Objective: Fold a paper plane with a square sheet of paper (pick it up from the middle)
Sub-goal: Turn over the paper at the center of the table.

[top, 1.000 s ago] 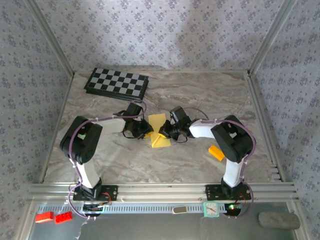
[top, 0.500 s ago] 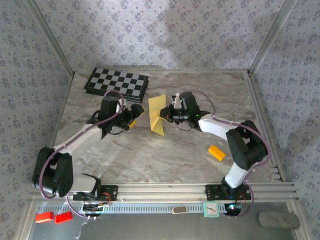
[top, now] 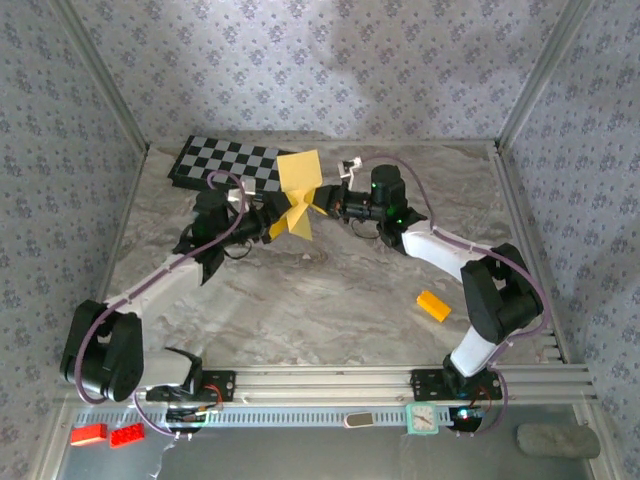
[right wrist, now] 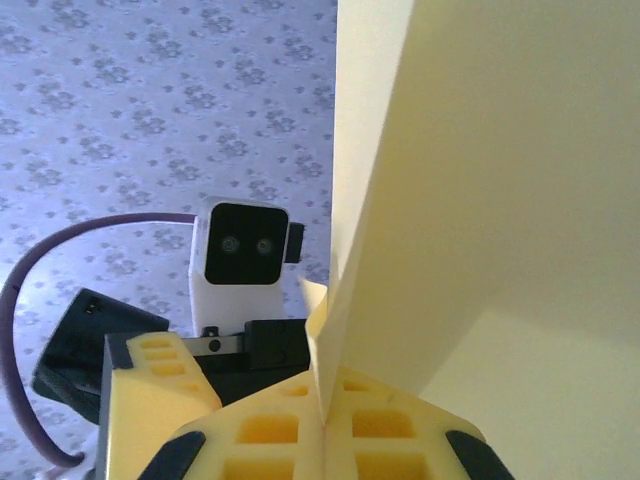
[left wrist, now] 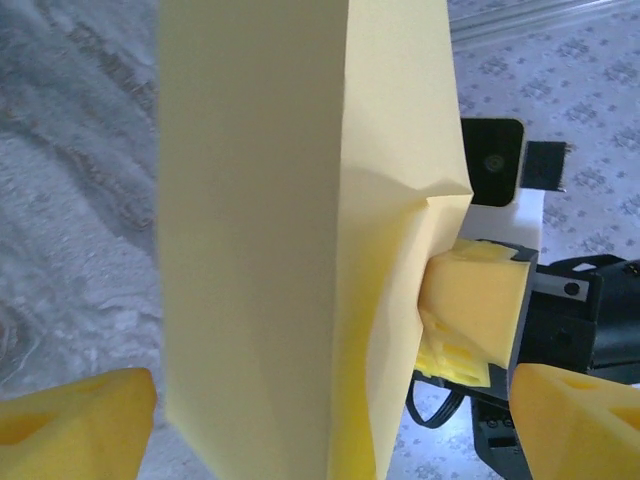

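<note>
Nearest the arm bases, the left jaws have just let go. A second ago they were down on the counter (top: 330,315) opposite the right jaws, both at the sheet of paper (top: 298,182) as it lay flat. Now they stand wide apart, their yellow pads (left wrist: 72,405) on either side of the sheet's lower part and touching nothing that I can make out.

Between them, the sheet has come up off the counter and hangs upright in the air, with one long crease running down it. Just beyond it, the right jaws are clamped on its edge, the paper nipped in the seam between their own pads (right wrist: 260,440). How many folds it already carries is hard to tell from these angles.

I judge the sheet is now held by the right arm alone, which frees the left jaws to take a fresh hold for the next fold. The plane is not yet made.

Well to the near side of the right jaws lies an orange block (top: 433,305), and behind both jaws a checkerboard (top: 232,163).

No writing can be read: the small clock (top: 422,418) at the near rail is too small, and the wrist camera housings look blank.
</note>
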